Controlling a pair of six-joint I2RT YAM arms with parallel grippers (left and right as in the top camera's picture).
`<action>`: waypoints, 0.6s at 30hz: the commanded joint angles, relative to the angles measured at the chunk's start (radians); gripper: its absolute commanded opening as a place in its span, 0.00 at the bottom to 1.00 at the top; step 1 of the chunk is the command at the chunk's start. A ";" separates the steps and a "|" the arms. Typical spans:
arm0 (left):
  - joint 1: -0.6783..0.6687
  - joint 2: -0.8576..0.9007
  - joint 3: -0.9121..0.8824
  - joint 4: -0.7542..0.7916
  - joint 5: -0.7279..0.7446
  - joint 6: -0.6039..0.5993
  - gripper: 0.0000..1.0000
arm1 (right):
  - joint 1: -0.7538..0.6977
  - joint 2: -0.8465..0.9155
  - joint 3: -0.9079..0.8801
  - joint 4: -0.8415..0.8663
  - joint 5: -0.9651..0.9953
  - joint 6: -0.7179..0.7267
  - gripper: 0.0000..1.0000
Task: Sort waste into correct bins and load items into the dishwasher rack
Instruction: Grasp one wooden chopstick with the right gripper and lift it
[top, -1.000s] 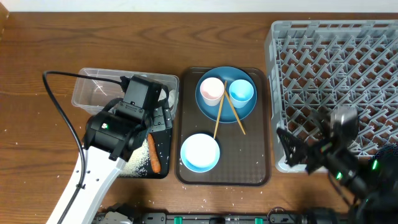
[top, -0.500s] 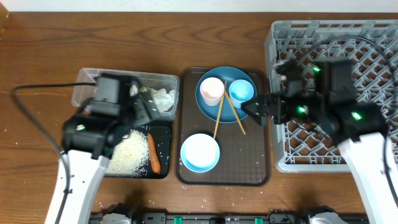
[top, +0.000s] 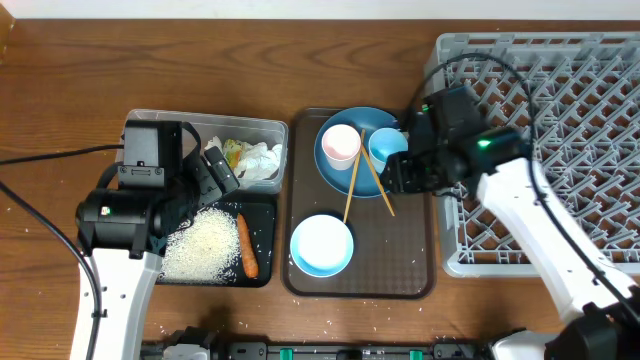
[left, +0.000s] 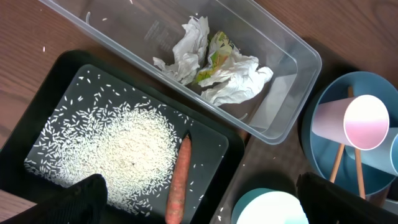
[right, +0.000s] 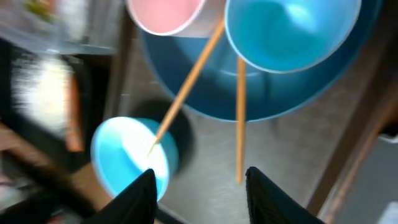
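Crumpled tissues (left: 239, 78) and a green-yellow wrapper (left: 217, 53) lie in the clear tub (top: 140, 135). Rice (top: 205, 240) and a carrot (top: 246, 245) lie in the black tray (top: 262, 215). My left gripper (top: 212, 172) hangs wide open and empty above the two bins. On the blue plate (top: 365, 172) stand a pink cup (top: 340, 143) and a light blue cup (top: 387, 146), with chopsticks (top: 352, 180) leaning across. My right gripper (top: 398, 178) is closing above the plate's right edge, one chopstick's (right: 240, 118) tip near its right finger. The white bowl (top: 321, 245) sits below.
The brown serving tray (top: 400, 260) carries the plate and the bowl. At the right, the grey dishwasher rack (top: 560, 120) holds nothing, and my right arm crosses its left edge. Stray rice grains dot the table near the front edge.
My right arm swung from the rack's front to above the plate, and its jaws narrowed. My left arm drew back leftward off the tub, jaws widening; tissues and wrapper now show there.
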 joint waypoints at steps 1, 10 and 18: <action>0.005 0.003 0.026 -0.003 0.010 -0.002 1.00 | 0.051 0.011 0.012 0.015 0.215 0.023 0.38; 0.005 0.003 0.026 -0.003 0.010 -0.002 1.00 | 0.129 0.051 0.003 0.040 0.326 0.021 0.31; 0.005 0.004 0.026 -0.003 0.010 -0.002 0.99 | 0.161 0.134 0.003 0.069 0.327 0.008 0.31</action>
